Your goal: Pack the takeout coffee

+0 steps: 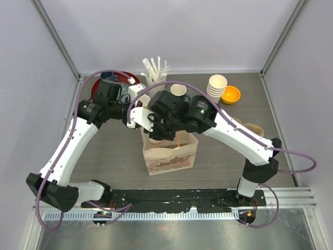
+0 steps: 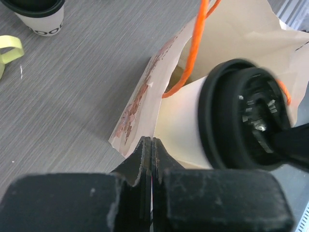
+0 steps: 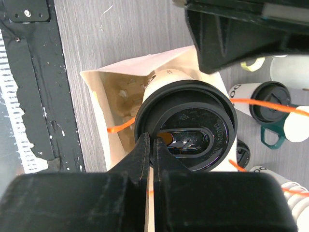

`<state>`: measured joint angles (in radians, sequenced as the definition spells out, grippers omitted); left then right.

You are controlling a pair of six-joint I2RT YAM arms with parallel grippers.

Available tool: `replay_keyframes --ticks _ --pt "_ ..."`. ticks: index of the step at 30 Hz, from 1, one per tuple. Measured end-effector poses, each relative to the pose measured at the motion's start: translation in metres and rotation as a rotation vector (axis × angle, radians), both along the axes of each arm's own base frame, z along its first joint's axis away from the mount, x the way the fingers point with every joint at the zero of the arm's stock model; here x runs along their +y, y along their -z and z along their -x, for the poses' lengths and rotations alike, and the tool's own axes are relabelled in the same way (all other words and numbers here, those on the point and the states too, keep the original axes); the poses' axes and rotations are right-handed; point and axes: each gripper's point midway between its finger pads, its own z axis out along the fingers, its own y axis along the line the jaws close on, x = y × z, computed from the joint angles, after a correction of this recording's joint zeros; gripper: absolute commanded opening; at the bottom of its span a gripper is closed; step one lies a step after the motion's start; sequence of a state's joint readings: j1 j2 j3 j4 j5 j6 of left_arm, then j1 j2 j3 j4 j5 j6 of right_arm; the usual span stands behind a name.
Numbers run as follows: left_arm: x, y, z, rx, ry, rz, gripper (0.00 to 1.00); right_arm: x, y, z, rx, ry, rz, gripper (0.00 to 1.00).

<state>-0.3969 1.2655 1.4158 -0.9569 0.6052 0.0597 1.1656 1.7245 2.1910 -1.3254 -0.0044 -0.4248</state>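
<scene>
The table (image 2: 72, 87) is seen as a matt grey surface with a fine wood-like grain. The bag (image 2: 145, 96) is made of matt cream paper, creased, with thin orange cord handles (image 2: 194, 53). The takeout coffee cup (image 2: 181, 128) is walled in smooth cream paper and capped by a black plastic lid (image 3: 188, 121) with a slight sheen and embossed marks. The left gripper (image 2: 151, 144) is fitted with matt black fingers (image 2: 137, 166), rough and scuffed at the edges.

Your left arm (image 1: 70, 143): white tapered link shells, black rounded joint housings, bulky black joint at base. Your right arm (image 1: 237, 136): same white-and-black build. Thin lilac cable (image 1: 314, 162) loops off each arm, base toward wrist. Check left gripper (image 2: 151, 145): matte black blocky fingers, pale scuffs along edges. Right gripper (image 3: 150, 145): same black fingers, flat inner faces, worn corners.
</scene>
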Motion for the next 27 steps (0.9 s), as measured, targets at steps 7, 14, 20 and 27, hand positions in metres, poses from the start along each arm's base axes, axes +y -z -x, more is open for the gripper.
replay_keyframes --ticks 7,14,20,27 --pt "-0.006 -0.003 0.006 0.014 0.040 0.038 0.00 0.014 0.048 0.005 0.088 -0.043 0.108 0.01" --pt "-0.009 -0.004 0.012 0.012 0.071 0.061 0.00 0.006 0.087 0.014 0.191 -0.061 0.191 0.01" --pt "-0.009 0.000 0.009 -0.002 0.072 0.063 0.00 0.014 0.099 0.016 0.236 -0.089 0.151 0.01" --pt "-0.010 -0.001 0.009 -0.006 0.083 0.069 0.00 0.018 0.101 0.017 0.257 -0.114 0.133 0.01"
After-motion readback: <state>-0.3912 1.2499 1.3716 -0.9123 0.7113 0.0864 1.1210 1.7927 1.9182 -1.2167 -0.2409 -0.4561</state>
